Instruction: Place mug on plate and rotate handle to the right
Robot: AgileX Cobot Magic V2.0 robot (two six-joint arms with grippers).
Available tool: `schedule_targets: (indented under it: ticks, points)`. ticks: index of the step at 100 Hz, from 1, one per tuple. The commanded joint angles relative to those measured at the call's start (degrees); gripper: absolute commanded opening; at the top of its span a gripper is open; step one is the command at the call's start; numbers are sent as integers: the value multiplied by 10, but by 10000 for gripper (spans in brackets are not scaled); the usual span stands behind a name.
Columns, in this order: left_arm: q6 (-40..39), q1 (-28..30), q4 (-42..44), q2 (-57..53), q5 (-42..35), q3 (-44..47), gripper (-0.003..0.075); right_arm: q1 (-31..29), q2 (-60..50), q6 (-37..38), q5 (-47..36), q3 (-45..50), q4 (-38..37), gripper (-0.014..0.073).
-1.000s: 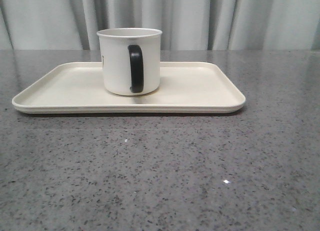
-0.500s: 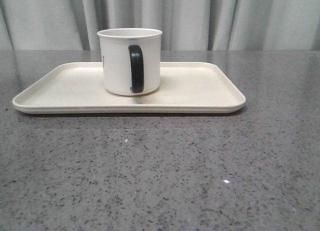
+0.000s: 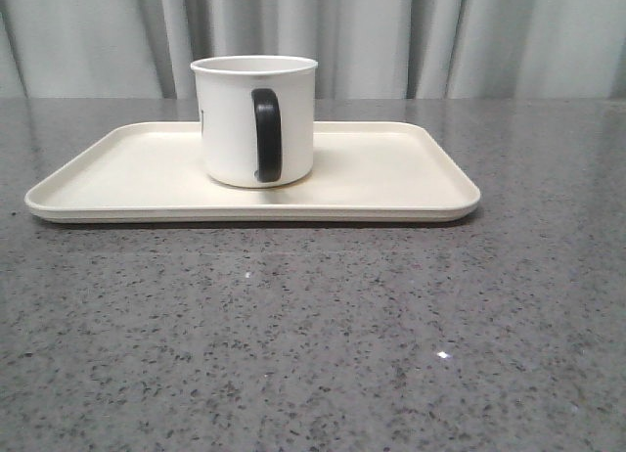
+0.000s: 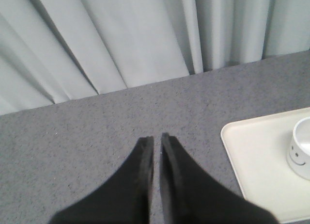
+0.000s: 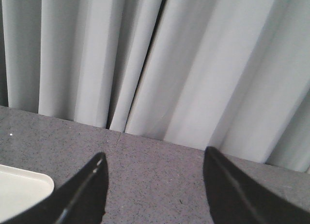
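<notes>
The white mug (image 3: 235,119) stands upright on the cream plate (image 3: 391,173), near its middle. Its black handle (image 3: 266,134) faces the camera, slightly right of the mug's centre. The smiley print shows only as a dark edge at the mug's left side. In the left wrist view the mug (image 4: 301,149) with its smiley face and the plate (image 4: 261,170) sit off to one side; my left gripper (image 4: 156,136) is shut and empty over bare table. My right gripper (image 5: 154,158) is open and empty, with a plate corner (image 5: 24,187) beside it. Neither gripper shows in the front view.
The grey speckled tabletop (image 3: 313,335) stretches in front of the plate. Pale grey curtains (image 3: 391,36) hang behind the table's far edge.
</notes>
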Motion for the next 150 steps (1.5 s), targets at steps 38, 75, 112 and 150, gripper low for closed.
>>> schedule_targets:
  ticks: [38, 75, 112, 150]
  points:
    - [-36, 2, 45, -84, -13, 169, -20, 0, 3, -3, -42, -17, -7, 438]
    - [-47, 2, 48, -112, -29, 174, -20, 12, 110, -12, -27, -150, -7, 438]
    - [-48, 2, 48, -112, -30, 174, -20, 147, 302, -63, 64, -368, -6, 438]
    - [-48, 2, 48, -112, -30, 174, -20, 233, 467, -83, 144, -434, -4, 438]
